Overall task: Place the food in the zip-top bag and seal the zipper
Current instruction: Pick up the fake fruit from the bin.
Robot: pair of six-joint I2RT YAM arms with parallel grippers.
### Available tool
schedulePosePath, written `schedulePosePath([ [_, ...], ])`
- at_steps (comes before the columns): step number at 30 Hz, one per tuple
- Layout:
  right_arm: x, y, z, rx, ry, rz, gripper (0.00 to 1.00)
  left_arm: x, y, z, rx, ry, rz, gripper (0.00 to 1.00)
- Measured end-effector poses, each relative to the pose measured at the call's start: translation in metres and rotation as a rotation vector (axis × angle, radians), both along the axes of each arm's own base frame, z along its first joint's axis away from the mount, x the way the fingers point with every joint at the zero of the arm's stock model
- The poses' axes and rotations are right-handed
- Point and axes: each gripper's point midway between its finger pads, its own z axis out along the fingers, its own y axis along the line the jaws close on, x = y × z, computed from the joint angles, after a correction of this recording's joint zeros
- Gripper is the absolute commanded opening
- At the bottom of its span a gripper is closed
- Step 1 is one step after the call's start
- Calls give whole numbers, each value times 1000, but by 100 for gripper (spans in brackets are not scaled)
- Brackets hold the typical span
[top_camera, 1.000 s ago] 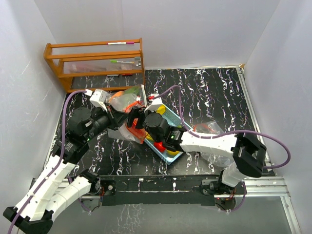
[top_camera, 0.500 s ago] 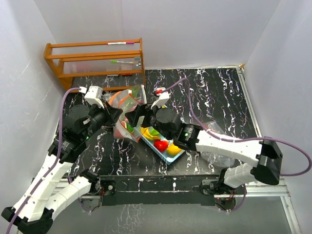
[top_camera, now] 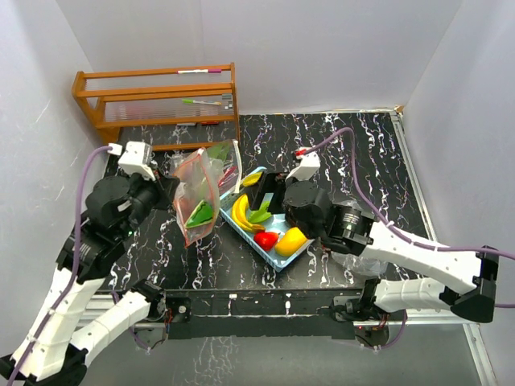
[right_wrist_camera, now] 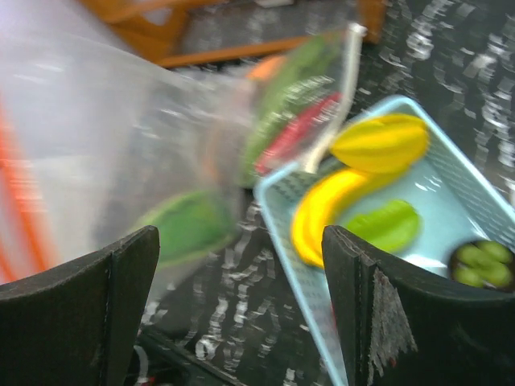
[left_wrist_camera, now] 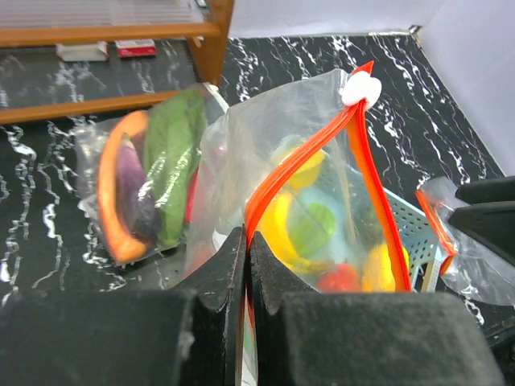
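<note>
The left jaws are shut tight on the orange zip edge of the bag (left_wrist_camera: 306, 153) and hold it up just to the left of the basket (right_wrist_camera: 442, 209). The mouth of the bag is open (the two orange zip strips make a long thin V). The white slider (left_wrist_camera: 361, 88) sits at the far tip. One green piece (top_camera: 199, 213) lies low inside the bag. The right jaws are wide open with nothing in them. Their two black fingers (right_wrist_camera: 76, 310) hang over the basket and point toward the bag. The rest of the food is in the blue basket on the black surface (top_camera: 354, 153). There are bananas (top_camera: 241, 213), a yellow fruit (right_wrist_camera: 380, 142) at the far end, and a green bit (right_wrist_camera: 388, 225) beside the bananas. A red piece (top_camera: 266, 239) and a mango (top_camera: 291, 240) are at the near end. A second bag (left_wrist_camera: 141, 185) lies flat behind the first one, near the wooden rack (top_camera: 157, 100). It has a purple aubergine (left_wrist_camera: 133, 181) and something green in it. In the right wrist view the held bag is blurry.
</note>
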Motion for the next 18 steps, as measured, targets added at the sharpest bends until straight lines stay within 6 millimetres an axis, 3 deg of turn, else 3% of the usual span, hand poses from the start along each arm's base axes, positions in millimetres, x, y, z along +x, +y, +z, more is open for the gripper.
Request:
schedulePosePath([
  [3, 6, -20, -41, -118, 96, -93, 98, -8, 14, 16, 18, -41, 34, 0],
  [8, 12, -50, -114, -302, 249, -170, 98, -20, 34, 33, 43, -86, 81, 0],
  [13, 12, -74, -161, -362, 372, -220, 95, -26, 42, 33, 58, -85, 99, 0],
  [18, -2, -79, -194, -383, 471, -224, 93, -22, 36, 13, 64, -53, 87, 0],
])
